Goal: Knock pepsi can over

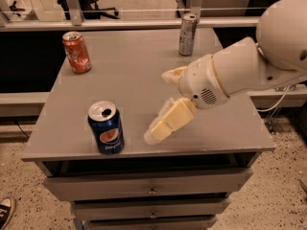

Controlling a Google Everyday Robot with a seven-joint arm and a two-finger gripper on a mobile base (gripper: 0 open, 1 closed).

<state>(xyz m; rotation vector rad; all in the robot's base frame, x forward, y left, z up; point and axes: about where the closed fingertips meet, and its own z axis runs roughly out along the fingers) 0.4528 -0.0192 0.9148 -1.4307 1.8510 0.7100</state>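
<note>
The pepsi can (106, 128) is dark blue with a round red-white-blue logo and an opened silver top. It stands upright near the front left edge of the grey table (129, 80). My gripper (159, 107) hangs over the table's front middle, to the right of the can and a short way from it. Its cream fingers (168, 121) are spread apart and hold nothing. The lower finger points down-left toward the can without touching it. The white arm (240, 73) reaches in from the right.
An orange soda can (76, 52) stands upright at the back left of the table. A slim silver can (187, 34) stands at the back right. The table has drawers (148, 188) below its front edge. A shoe (5, 212) lies on the floor at the lower left.
</note>
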